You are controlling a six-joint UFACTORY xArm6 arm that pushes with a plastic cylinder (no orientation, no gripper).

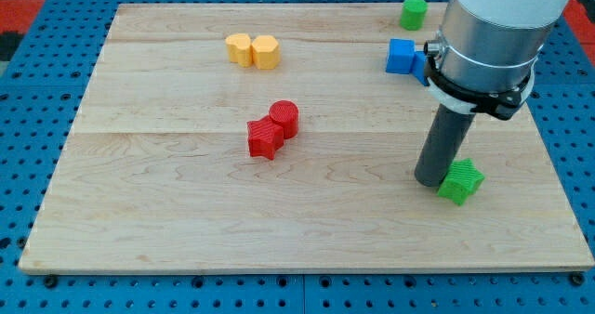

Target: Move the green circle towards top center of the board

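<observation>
The green circle (414,13) stands at the view's top right, near the board's top edge. My tip (431,178) rests on the board at the lower right, far below the green circle. It touches the left side of a green star-shaped block (461,181). The rod and the arm's grey body rise above it and hide part of the board's right side.
A blue block (402,56) sits just left of the arm, partly hidden by it. Two yellow blocks (252,50) touch at the top left of centre. A red cylinder (284,117) and a red star-shaped block (265,138) touch near the middle. The wooden board (186,212) lies on a blue pegboard.
</observation>
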